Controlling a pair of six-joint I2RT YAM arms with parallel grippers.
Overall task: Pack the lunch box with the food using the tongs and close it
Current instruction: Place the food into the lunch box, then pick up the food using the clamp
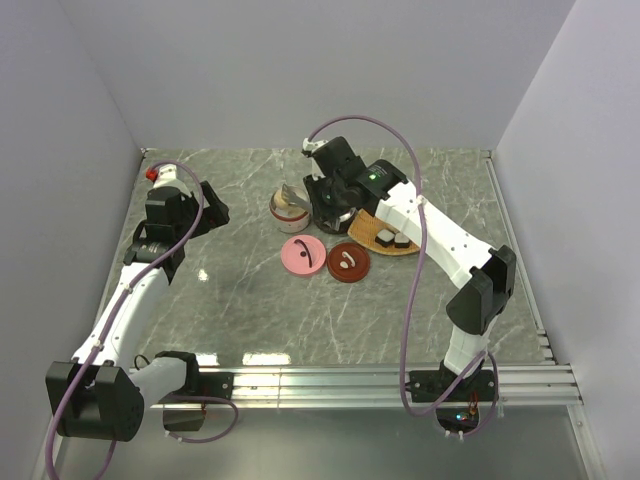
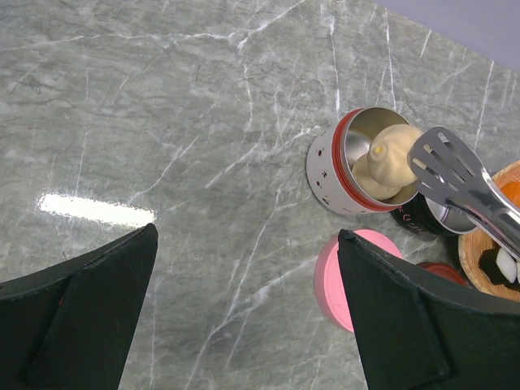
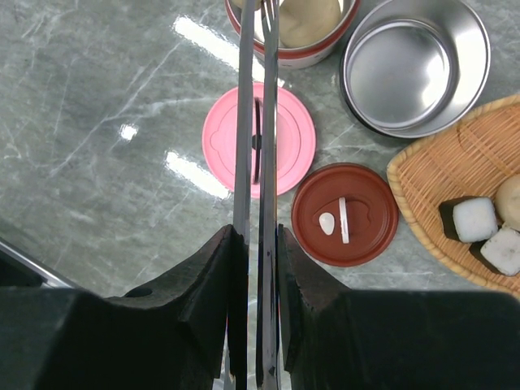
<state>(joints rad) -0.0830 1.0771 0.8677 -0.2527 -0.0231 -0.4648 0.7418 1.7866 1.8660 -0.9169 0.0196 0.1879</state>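
My right gripper [image 3: 256,231] is shut on the silvery tongs [image 3: 244,122], squeezing the two arms nearly together. The tong tips [image 2: 447,166] hang over the white, red-rimmed lunch box pot [image 2: 329,166], which holds cream-beige food [image 2: 386,158]. A second lunch box pot [image 3: 414,65], steel inside, stands beside it with nothing in it. Two sushi rolls [image 3: 474,219] and a cream ball [image 3: 510,199] lie on the woven tray [image 3: 439,179]. My left gripper [image 2: 248,231] hovers open over bare table, left of the pots.
A pink lid [image 3: 292,138] and a brown-red lid [image 3: 345,215] lie flat on the marble table in front of the pots. The tray [image 1: 385,235] sits right of them, under my right arm. Walls enclose the table on three sides.
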